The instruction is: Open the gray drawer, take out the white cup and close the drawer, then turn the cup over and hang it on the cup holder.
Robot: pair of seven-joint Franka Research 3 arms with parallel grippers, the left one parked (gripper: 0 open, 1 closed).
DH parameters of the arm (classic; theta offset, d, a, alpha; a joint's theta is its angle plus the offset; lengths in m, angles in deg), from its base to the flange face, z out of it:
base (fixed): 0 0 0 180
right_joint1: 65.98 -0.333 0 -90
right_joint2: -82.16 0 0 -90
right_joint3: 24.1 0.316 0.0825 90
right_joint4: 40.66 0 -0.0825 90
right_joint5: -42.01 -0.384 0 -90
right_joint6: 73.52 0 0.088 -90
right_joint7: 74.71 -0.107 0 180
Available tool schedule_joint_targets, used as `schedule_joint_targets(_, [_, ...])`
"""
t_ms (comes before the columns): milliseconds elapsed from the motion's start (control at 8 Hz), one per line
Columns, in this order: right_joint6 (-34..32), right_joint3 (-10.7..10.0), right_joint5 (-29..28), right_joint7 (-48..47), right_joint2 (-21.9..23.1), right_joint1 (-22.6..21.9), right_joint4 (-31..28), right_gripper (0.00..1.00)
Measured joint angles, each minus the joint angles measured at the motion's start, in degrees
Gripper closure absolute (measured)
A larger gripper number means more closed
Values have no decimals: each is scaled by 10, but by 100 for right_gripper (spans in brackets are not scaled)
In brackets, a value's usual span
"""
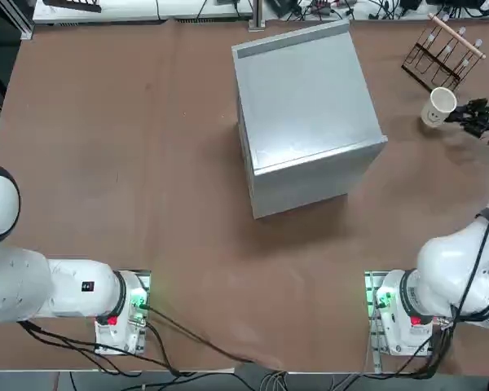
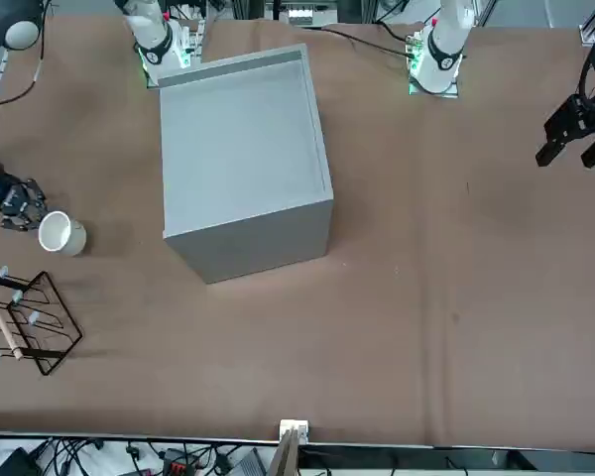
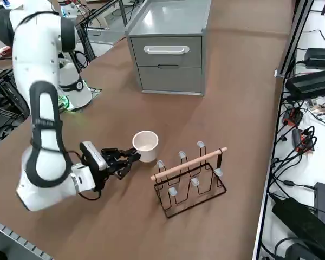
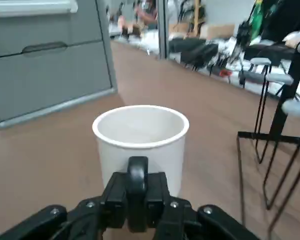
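Cup [image 4: 141, 135] out, upright, drawer [image 3: 168, 51] shut — gripper [image 4: 137, 187] clamps its handle; inverting and hanging on holder [image 3: 190, 179] remain.

Matt gray metal cabinet [image 3: 170, 51], smooth white cup [image 3: 145, 146], wooden-barred wire cup holder [image 3: 190, 176].
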Motion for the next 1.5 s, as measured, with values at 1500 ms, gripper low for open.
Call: schedule_joint_targets(1500, [233, -505, 270, -272, 57, -595, 49, 80])
